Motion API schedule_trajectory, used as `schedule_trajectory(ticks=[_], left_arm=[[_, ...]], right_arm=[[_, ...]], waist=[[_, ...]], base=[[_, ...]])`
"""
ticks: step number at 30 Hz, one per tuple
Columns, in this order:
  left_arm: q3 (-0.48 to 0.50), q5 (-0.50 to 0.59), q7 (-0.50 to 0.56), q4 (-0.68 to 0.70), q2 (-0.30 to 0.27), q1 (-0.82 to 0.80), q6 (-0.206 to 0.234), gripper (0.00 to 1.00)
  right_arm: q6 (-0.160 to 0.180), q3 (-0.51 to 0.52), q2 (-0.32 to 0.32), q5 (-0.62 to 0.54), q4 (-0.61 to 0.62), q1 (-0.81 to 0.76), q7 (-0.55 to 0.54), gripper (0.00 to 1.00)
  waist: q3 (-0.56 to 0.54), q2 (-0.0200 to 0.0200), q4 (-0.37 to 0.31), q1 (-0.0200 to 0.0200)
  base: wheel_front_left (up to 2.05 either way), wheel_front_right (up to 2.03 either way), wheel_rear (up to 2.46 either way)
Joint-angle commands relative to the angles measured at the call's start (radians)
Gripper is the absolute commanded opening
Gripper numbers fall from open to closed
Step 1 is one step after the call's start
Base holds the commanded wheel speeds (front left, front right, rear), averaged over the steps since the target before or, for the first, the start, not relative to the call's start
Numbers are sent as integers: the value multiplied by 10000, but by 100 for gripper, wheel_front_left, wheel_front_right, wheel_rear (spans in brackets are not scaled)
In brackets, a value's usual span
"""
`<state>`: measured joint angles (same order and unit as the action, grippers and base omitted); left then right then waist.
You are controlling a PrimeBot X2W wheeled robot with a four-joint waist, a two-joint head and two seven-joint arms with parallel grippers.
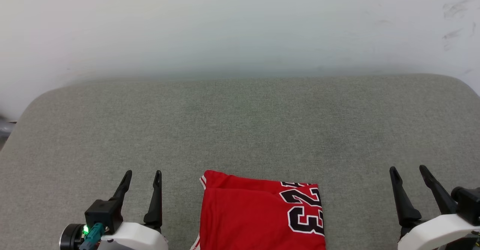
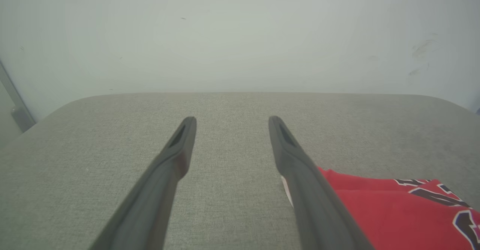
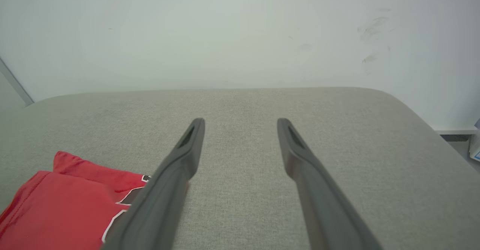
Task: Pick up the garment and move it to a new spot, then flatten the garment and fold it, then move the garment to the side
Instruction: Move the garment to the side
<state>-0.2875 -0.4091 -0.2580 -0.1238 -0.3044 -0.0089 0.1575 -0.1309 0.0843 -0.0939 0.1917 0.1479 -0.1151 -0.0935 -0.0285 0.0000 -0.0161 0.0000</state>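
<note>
Evidently the garment lay folded at the near edge of the bench; my left gripper and right gripper flanked it, jaws wide and empty, ready for the sideways move.

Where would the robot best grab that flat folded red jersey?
Probably the two far corners of the jersey, where the folded layers form an edge. It lies flat on the grey cushion between the open left jaws and right jaws, so each could come in low from its own side and pinch a corner; the smooth middle offers no hold.
</note>
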Motion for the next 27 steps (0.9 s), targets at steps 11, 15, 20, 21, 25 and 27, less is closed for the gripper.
schedule_trajectory(ticks=[11,15,20,21,25,27], left_arm=[[-93,237,-72,-19,207,-687,-235,100],[-116,401,-84,71,426,-992,-358,100],[-62,621,-78,155,741,-1349,-568,100],[-43,666,-78,162,805,-1402,-596,100],[101,841,-67,192,1023,-1581,-764,100],[189,923,-69,164,1111,-1590,-834,100]], right_arm=[[2,87,-965,3341,-1622,3,-2144,100],[5,-396,-1387,4691,-2026,134,-3290,100],[5,-1241,-1571,6099,-2248,466,-4146,100],[5,-1370,-1500,6384,-2312,538,-4223,100],[5,-1924,-1494,7125,-2750,871,-4472,100],[10,-2175,-1500,7384,-3093,998,-4599,100]], waist=[[668,0,473,0],[1104,0,799,0],[1617,0,1211,0],[1709,0,1285,0],[2001,0,1520,0],[2090,0,1609,0]], base=[[0,0,0],[0,0,0],[0,0,0],[0,0,0],[0,0,0],[0,0,0]])
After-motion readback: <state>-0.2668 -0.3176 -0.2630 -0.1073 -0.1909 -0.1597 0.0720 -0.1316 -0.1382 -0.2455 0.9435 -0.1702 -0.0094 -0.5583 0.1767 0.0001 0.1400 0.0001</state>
